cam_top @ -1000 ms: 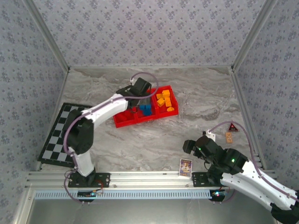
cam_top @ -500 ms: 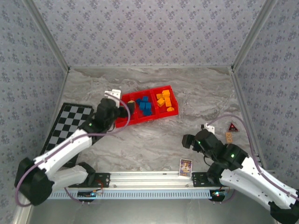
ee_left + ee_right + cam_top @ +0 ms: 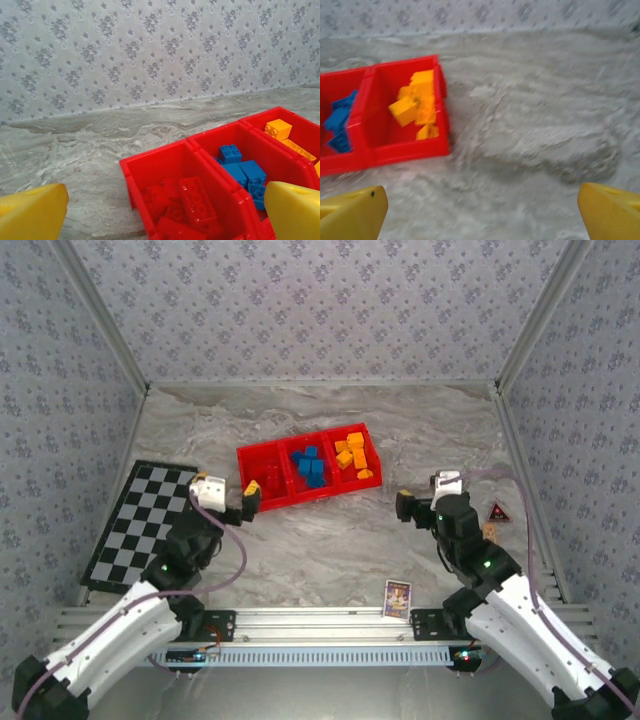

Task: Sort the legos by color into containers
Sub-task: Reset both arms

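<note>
The red tray (image 3: 245, 454) lies mid-table with three compartments. Red legos (image 3: 266, 478) fill its left one, blue legos (image 3: 309, 466) the middle, orange-yellow legos (image 3: 354, 456) the right. My left gripper (image 3: 245, 500) hovers just off the tray's near left corner, open and empty. In the left wrist view its yellow fingertips (image 3: 35, 212) stand wide apart, facing the red legos (image 3: 192, 200) and blue legos (image 3: 242, 167). My right gripper (image 3: 408, 504) is open and empty, right of the tray over bare table. The blurred right wrist view shows the orange-yellow legos (image 3: 415, 102).
A black-and-white checkered board (image 3: 135, 525) lies at the left. A small picture card (image 3: 397, 597) rests near the front rail. A dark red triangle (image 3: 497, 511) and a small tan piece (image 3: 489, 532) sit by the right wall. Patterned walls close in three sides.
The left arm has drawn back from over the tray to its near left corner. The right gripper has swung from the near table up toward the tray's right side.
</note>
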